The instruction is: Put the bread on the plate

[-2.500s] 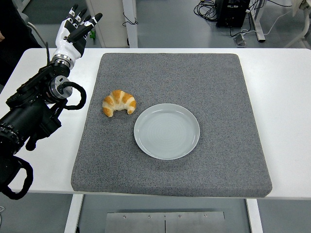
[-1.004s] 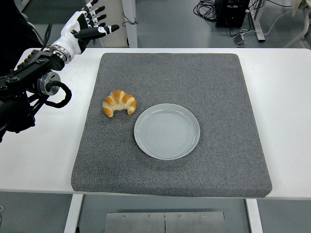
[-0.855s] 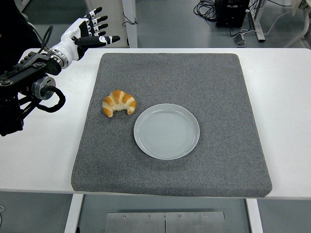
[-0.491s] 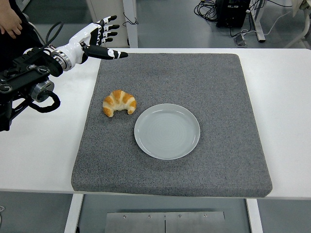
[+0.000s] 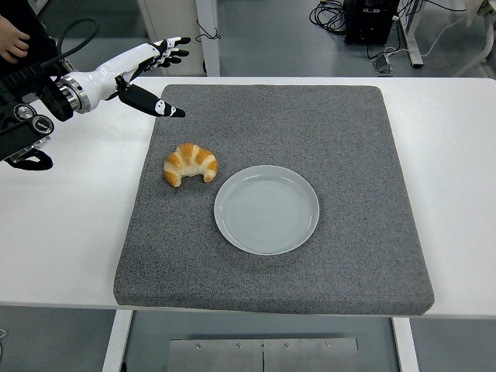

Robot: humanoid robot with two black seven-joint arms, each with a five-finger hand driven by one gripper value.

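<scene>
A golden croissant (image 5: 190, 164) lies on the grey mat (image 5: 310, 124), just left of an empty pale plate (image 5: 266, 209). My left hand (image 5: 155, 74) hovers over the mat's far left corner, well behind the croissant, fingers spread and thumb pointing down toward the mat. It holds nothing. The right arm is out of view.
The mat covers most of the white table (image 5: 70, 232). A person's hand (image 5: 14, 44) shows at the top left corner. Cables and a black box (image 5: 370, 19) lie on the floor beyond the table.
My left arm has come down a little and turned its hand to the right; the hand now sits over the mat's far left corner, thumb lowered. Croissant and plate have not moved.
</scene>
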